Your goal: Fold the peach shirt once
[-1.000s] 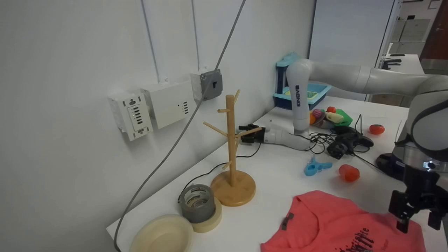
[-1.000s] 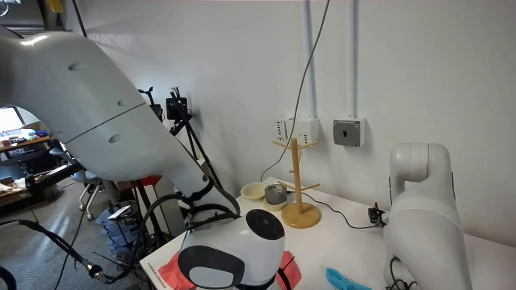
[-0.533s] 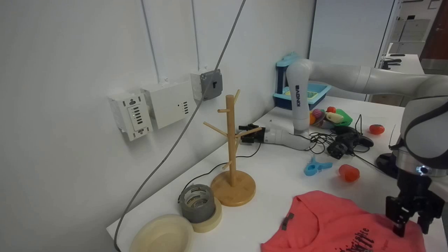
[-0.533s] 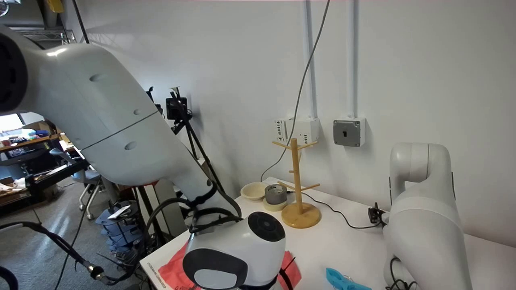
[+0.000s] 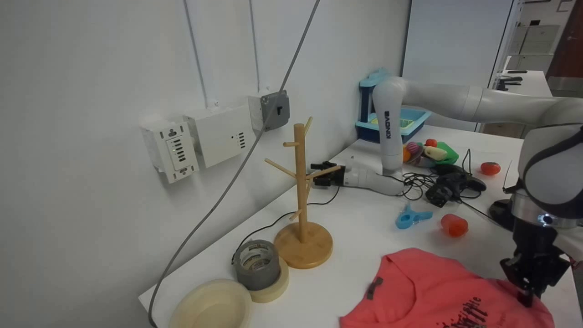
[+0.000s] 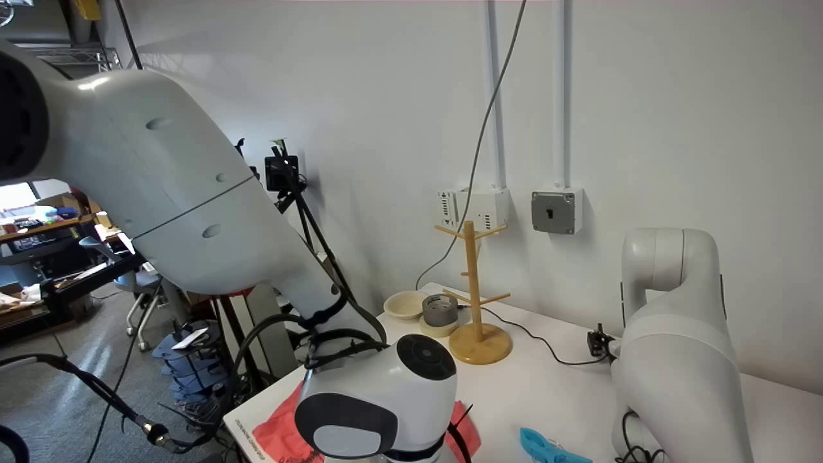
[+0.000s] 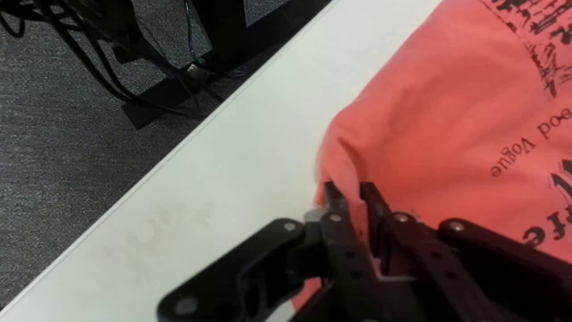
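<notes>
You have the gripper (image 7: 350,197) down at an edge of the peach shirt (image 7: 440,152), its jaws drawn in narrow, with a raised ridge of cloth pinched between the two fingertips (image 7: 333,199) in the wrist view. I can't tell whether that edge is sleeve or hem. The shirt lies spread on the white table (image 5: 353,237), dark print facing up; in an exterior view you see its neckline and black label (image 5: 374,288) at the end away from the gripper, while its near side runs out of the frame. The wrist view shows a strip of tabletop between your pinched ridge and the table's edge, with grey carpet (image 7: 58,147) below. In an exterior view, your arm (image 6: 212,206) reaches over the shirt and its wrist hides the middle of it, leaving salmon cloth showing on both sides. Beyond the shirt you have a blue clamp (image 5: 412,217) and a red-orange cup (image 5: 454,225) near each other. The wooden mug tree (image 5: 300,191) stands upright in both exterior views, with a grey tape roll (image 5: 257,273) just beside its base, resting on a beige tape roll (image 5: 275,294), and a cream bowl (image 5: 205,314) next to them.
</notes>
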Available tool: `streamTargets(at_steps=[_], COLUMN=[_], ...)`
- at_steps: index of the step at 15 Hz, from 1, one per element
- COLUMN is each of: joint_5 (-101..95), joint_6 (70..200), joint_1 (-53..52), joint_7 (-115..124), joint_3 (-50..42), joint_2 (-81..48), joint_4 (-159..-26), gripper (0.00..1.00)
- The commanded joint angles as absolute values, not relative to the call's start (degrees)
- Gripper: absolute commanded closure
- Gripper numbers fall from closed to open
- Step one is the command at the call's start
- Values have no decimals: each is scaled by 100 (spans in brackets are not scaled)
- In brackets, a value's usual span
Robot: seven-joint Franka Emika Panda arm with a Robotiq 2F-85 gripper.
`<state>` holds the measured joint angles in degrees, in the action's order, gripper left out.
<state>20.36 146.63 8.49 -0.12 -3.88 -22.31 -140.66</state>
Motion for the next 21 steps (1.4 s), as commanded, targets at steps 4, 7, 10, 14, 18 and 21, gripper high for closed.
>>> streamTargets(at_steps=[4, 7, 10, 14, 18, 21], joint_5=[1923, 1752, 1532, 1174, 777, 507], joint_6=[14825, 14945, 15126, 15241, 15178, 15068], joint_1=[931, 911, 882, 794, 594, 395], joint_7=[34, 184, 390, 654, 756, 724], joint_3=[-497, -692, -912, -1007, -829, -584], joint_2=[-1814, -1584, -1287, -927, -387, 27], joint_4=[-14193, -14244, -14323, -14401, -14611, -14846], gripper=[98, 98, 98, 98, 98, 98])
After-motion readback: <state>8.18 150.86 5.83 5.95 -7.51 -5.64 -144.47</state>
